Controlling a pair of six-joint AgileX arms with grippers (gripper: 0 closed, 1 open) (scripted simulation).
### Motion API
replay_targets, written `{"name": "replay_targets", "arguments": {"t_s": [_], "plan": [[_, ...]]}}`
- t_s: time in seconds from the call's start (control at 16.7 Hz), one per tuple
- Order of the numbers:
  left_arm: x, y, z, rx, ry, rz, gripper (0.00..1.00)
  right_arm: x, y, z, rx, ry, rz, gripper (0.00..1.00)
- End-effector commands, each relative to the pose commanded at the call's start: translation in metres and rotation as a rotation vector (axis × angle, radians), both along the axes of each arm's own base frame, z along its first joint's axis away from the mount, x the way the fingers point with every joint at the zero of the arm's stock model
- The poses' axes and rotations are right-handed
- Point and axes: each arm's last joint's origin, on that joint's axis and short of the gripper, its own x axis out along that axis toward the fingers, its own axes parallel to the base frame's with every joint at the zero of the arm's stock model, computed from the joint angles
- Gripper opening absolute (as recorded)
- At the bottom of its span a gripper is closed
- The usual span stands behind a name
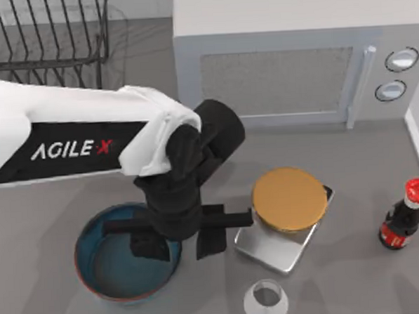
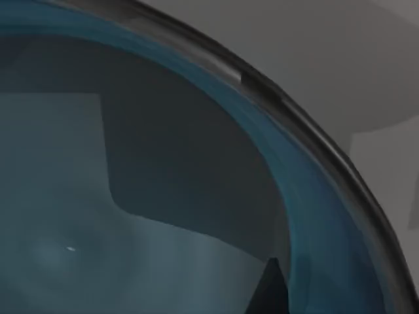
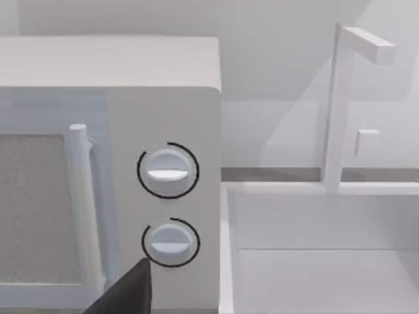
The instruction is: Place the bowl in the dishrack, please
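- Left end effector (image 1: 177,244) is down at the right side of the bowl (image 1: 110,275), lower left of the top view. One finger (image 1: 147,246) sits inside the bowl and the other (image 1: 212,233) outside it, so the fingers straddle the rim with a gap between them. Looks like they're spread rather than pinching the wall, but the wrist hides the contact, so can't say for sure.
- The bowl sits on the grey worktop (image 1: 356,276), blue inside, reddish-brown rim.
- Left wrist view is right up close on the bowl's blue inside (image 2: 163,196), with the dark rim (image 2: 308,131) curving across the frame.
- The dishrack (image 1: 45,35) is in the upper left corner of the top view, black wire, well apart from the bowl.
- Microwave (image 1: 289,61) takes the upper middle and right of the frame.
- Orange-brown disc (image 1: 289,198) sits on a silver scale (image 1: 270,249), just right of the end effector.
- Small white cup (image 1: 265,302) is at the bottom edge, below the scale.
- Dark sauce bottle (image 1: 404,224) with a red cap stands at the right edge.
- Right wrist view faces the microwave knobs (image 3: 167,171); a dark tip of the right end effector (image 3: 127,294) pokes in at the bottom, can't tell its opening.
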Motion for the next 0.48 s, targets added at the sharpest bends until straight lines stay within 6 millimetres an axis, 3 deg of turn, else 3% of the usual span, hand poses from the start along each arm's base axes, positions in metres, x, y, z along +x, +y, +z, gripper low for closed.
{"name": "replay_targets", "arguments": {"t_s": [0.18,0.48], "plan": [[0.0000,0.0000,0.0000,0.000,0.000,0.000,0.02,0.0000,0.0000,0.0000,0.000,0.000,0.000,1.00],[0.0000,0.0000,0.0000,0.000,0.000,0.000,0.00,0.0000,0.0000,0.0000,0.000,0.000,0.000,1.00]]}}
